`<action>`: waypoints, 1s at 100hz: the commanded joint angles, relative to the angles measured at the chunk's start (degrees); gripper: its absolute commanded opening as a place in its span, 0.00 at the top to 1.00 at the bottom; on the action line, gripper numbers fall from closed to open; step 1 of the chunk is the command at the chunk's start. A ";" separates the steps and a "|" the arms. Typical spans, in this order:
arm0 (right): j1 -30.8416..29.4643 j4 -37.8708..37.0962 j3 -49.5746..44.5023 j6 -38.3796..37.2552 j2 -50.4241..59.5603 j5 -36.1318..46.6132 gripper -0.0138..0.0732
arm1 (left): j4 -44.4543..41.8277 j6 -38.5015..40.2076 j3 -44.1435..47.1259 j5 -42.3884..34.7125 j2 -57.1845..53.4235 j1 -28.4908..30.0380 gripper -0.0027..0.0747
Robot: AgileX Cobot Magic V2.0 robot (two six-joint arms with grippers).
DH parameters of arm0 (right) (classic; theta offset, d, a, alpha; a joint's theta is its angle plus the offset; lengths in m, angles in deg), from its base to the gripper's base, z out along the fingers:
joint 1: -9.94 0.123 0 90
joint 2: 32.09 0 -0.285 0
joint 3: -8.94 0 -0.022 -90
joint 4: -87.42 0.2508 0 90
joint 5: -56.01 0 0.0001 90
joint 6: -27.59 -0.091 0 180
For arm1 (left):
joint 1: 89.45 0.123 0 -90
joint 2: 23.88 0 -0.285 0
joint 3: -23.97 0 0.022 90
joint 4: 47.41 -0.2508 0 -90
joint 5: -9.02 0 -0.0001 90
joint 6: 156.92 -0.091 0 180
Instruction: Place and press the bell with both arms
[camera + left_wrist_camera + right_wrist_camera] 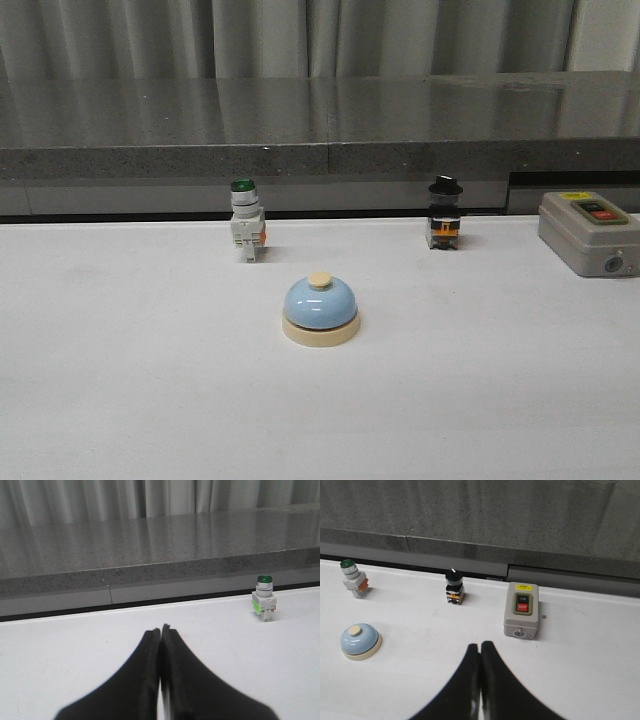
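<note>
The bell [320,311] sits upright on the white table [130,380], light-blue dome on its cream base, cream button on top, nothing touching it. I take it as my landmark.

Behind the bell and off to its left in the front view stands the green-capped switch [246,222], white body, well apart from the bell. Behind it and to its right stands the black-knobbed switch [444,213], about as far back as the green one. Farther right of the bell, near the table's edge, lies the grey control box [588,232]. From my right wrist I read its two buttons: a dark one above a red one marked OFF, with a small yellow label over them whose print is too small to read.

My left gripper [160,630] is empty, its black fingers pressed together tip to tip, well above bare table; from there only the green-capped switch shows, not the bell. My right gripper [480,646] is the same, fingers closed against each other, holding nothing, with the bell well apart from it. Neither arm appears in the front view.

Beyond the bell runs a grey stone ledge [320,120] with curtains [300,35] behind.
</note>
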 commanded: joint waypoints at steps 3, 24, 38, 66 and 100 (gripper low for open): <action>-0.35 -0.96 0.33 0.16 0.58 5.51 0.91 | 0.19 0.30 2.37 -5.01 -1.66 0.16 0.99; -0.35 -2.59 -9.42 0.16 7.38 14.59 0.91 | 0.19 0.30 2.37 -5.01 -1.66 0.16 0.99; -1.39 -2.59 -16.71 -0.46 13.56 17.89 0.91 | 0.19 0.30 2.37 -5.01 -1.66 0.16 0.99; -3.47 -2.10 -26.55 -0.80 23.86 22.26 0.91 | 0.19 0.30 2.37 -5.01 -1.66 0.16 0.99; -3.47 -0.26 -32.16 -0.80 24.12 28.99 0.91 | 0.19 0.30 2.37 -5.01 -1.66 0.16 0.99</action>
